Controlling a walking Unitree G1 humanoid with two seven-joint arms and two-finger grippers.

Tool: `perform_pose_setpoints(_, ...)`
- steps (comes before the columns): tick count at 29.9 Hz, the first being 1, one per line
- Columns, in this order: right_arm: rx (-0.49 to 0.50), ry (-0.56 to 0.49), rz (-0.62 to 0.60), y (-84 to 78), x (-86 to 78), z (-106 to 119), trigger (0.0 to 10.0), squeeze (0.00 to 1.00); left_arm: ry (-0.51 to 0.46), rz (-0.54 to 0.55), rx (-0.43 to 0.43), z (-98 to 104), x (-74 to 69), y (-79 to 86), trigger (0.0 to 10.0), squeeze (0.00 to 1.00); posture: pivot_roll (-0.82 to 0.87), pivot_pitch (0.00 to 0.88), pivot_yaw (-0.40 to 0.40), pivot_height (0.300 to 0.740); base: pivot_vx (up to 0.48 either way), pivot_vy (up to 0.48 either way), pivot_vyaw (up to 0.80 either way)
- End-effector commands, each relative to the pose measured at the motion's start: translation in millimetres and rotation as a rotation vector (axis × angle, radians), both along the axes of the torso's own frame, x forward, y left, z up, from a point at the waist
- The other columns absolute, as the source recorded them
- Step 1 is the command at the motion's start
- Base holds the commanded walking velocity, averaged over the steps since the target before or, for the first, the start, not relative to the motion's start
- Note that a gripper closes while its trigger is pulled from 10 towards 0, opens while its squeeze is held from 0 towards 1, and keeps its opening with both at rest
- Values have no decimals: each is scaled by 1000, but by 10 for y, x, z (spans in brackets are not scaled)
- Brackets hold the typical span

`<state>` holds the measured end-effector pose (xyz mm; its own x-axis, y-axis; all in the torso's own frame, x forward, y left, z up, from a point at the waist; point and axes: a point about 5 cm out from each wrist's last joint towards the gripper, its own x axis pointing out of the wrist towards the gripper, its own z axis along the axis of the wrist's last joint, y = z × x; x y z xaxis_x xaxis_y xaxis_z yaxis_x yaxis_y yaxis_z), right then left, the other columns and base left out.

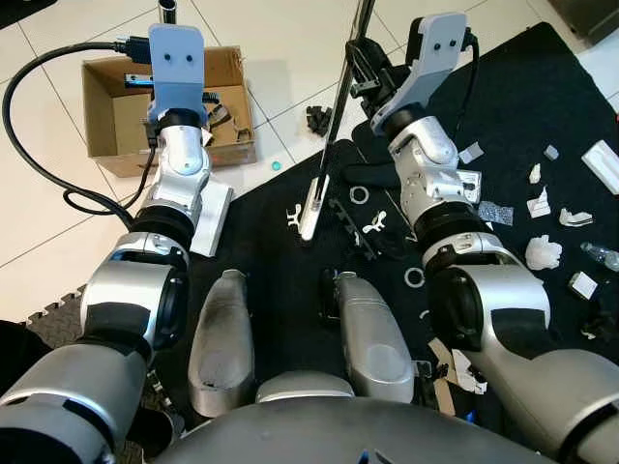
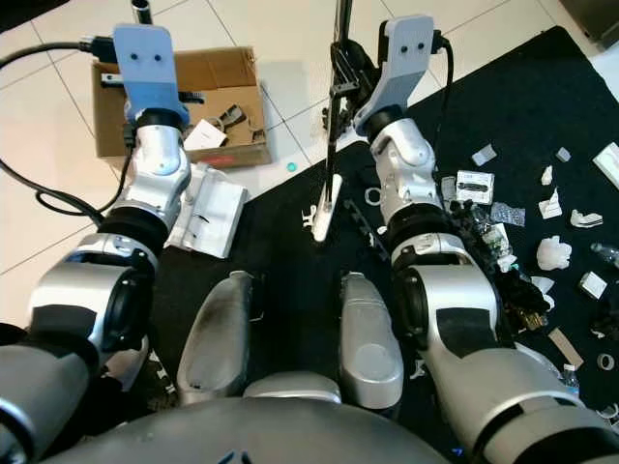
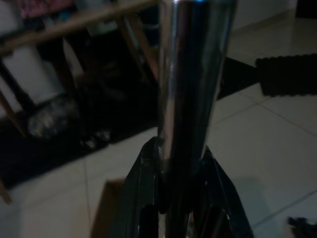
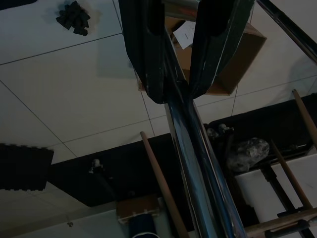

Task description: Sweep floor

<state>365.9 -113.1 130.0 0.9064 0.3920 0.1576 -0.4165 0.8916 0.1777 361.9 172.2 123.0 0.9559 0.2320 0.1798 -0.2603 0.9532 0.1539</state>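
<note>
While both arms reach forward, I have the right gripper (image 4: 174, 91) clenched on the broom pole (image 4: 198, 163), a smooth, shiny metal tube, and the left gripper (image 3: 181, 163) clamped around a second polished metal pole (image 3: 190, 89). I judge that one to be the dustpan handle, though I cannot confirm it. The broom head (image 1: 311, 208), a narrow pale strip, rests near the far edge of the black mat (image 1: 522, 106) where it meets the glossy white floor tiles (image 1: 290, 39). Small white plastic scraps (image 1: 542, 253) and rings lie scattered over the mat to the right. A brown cardboard box (image 1: 111, 106) with soft, torn flaps sits far left on the tiles, and a flat white pan (image 2: 208, 217) lies just beside my left forearm.

My worry is slippage: both poles are slick and round, so either could twist in the jaws when I push. The mat's edge could also catch the broom head. A thick black cable (image 1: 39, 87) loops near the left arm and might snag.
</note>
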Motion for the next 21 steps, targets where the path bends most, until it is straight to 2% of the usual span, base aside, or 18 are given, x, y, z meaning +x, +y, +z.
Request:
perform_pose_setpoints(1, -5, -20, -6, -14, -1, 15, 10000, 0, -16, 1, -83, 48, 23, -6, 10000, 0, -37, 168, -7, 740, 0, 0, 0)
perform_pose_setpoints(2, -5, -19, -6, -14, -1, 13, 10000, 0, -13, -3, -148, 51, 31, -4, 10000, 0, -37, 168, -7, 740, 0, 0, 0)
perform_pose_setpoints(3, -6, -18, -5, -14, -2, 10, 10000, 0, -15, -6, -179, 57, 36, -6, 10000, 0, -37, 168, -7, 740, 0, 0, 0)
perform_pose_setpoints(9, -8, -15, -5, -14, -4, 0, 10000, 0, -26, -19, -240, 96, 54, -18, 10000, 0, -34, 168, -9, 740, 0, 0, 0)
perform_pose_setpoints(13, -10, -9, -1, 1, -9, -16, 10000, 0, -39, -53, -372, 189, 99, -65, 10000, 0, -30, 166, -8, 740, 0, 0, 0)
perform_pose_setpoints(18, -12, -6, 1, 6, -13, -25, 10000, 0, -39, -55, -403, 239, 126, -43, 10000, 0, -28, 166, -7, 740, 0, 0, 0)
perform_pose_setpoints(21, -14, -2, 2, 3, -17, -39, 10000, 0, -63, -53, -404, 363, 164, 10, 10000, 0, -27, 166, -7, 740, 0, 0, 0)
